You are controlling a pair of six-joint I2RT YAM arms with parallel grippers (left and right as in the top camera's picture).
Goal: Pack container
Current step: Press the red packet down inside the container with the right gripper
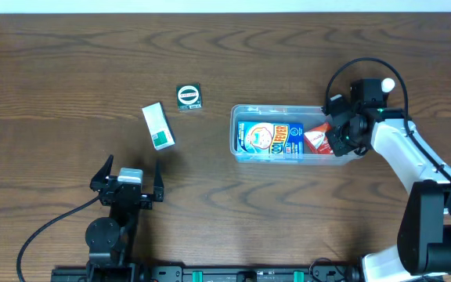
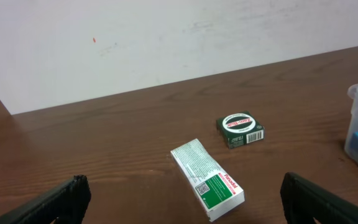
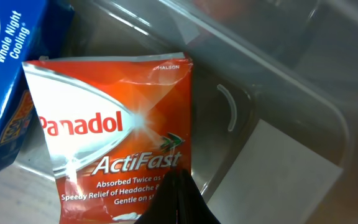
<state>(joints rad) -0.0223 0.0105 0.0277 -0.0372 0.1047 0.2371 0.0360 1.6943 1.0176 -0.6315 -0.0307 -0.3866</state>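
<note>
Your left gripper (image 1: 131, 171) sat low in the left of the overhead frame, jaws spread wide with nothing between them. In its own wrist view only the 2 dark fingertips (image 2: 67, 198) showed, cut off at the bottom corners.

Ahead of it on the dark wooden table (image 1: 69, 70) lay a white and green rectangular carton (image 1: 158, 125). Near it but apart lay a small dark green square box with a round white label (image 1: 189, 96).

The clear plastic rectangular container (image 1: 276, 108) stood right of centre; your left wrist view caught only its corner at the right edge. Inside lay a blue printed box (image 1: 268, 139) and, at the right end, a red Panadol ActiFast pack (image 1: 316, 139).

Your right gripper (image 1: 339, 139) reached into that end, jaws closed to a point over the pack's lower edge. You could not tell from the close view whether they pinched the pack or only touched it. The blue box was cut off there at the upper left.
</note>
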